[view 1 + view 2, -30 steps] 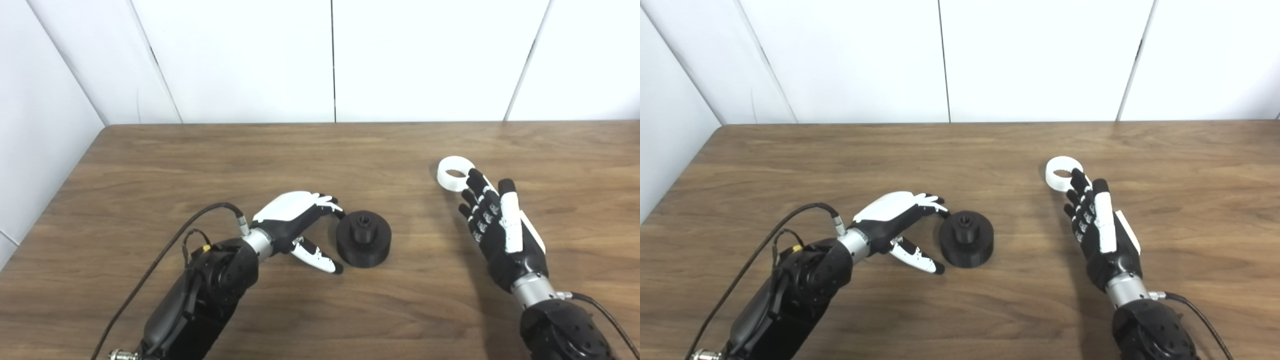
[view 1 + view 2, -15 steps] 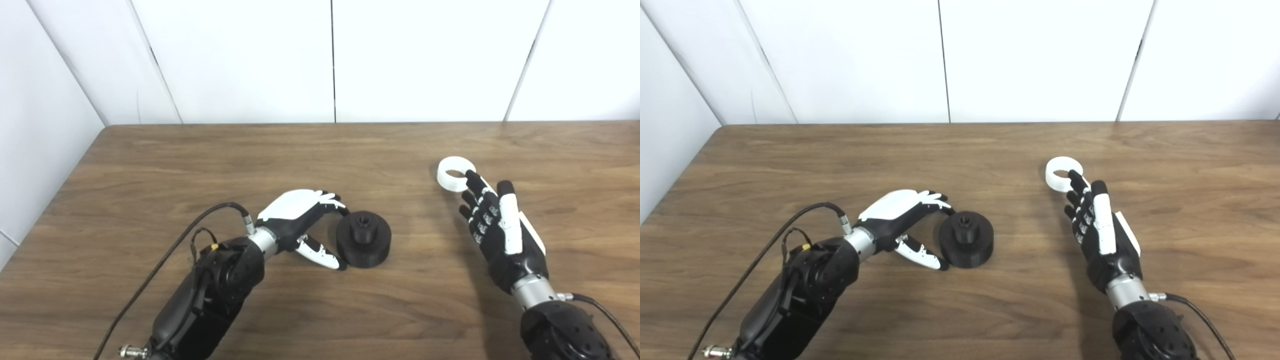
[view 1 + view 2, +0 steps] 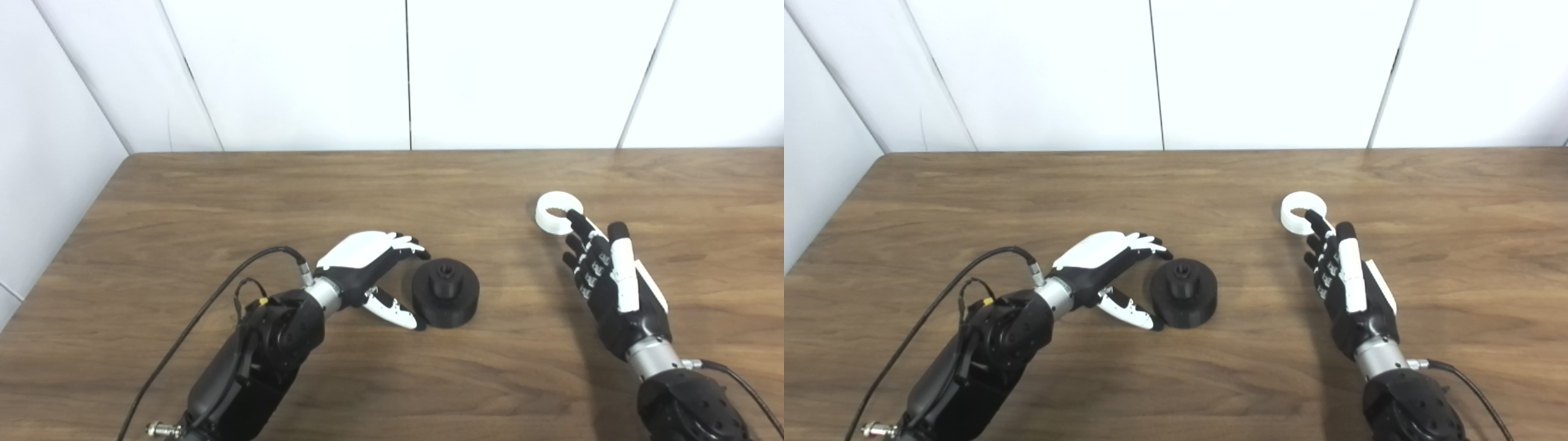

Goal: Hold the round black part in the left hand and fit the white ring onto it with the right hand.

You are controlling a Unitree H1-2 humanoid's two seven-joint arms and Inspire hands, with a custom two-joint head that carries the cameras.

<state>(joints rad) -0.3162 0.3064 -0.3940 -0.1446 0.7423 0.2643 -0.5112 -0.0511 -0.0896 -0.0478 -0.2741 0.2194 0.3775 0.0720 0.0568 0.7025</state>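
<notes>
- A wooden worktop (image 3: 392, 184) fills the scene, brown with darker grain running left to right.
- Its far edge meets a white wall (image 3: 294, 73) made of flat panels.
- Thin dark seams (image 3: 408, 73) divide the panels; the middle one runs straight up, the ones left and right look slanted.
- On the left another white wall panel (image 3: 43, 159) runs along the worktop's left edge.

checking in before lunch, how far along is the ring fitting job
Nothing is done yet. The black part and white ring both sit on the table, apart. The left hand is open beside the part; the right hand is open at the ring. Grasping, lifting and fitting remain.
</notes>
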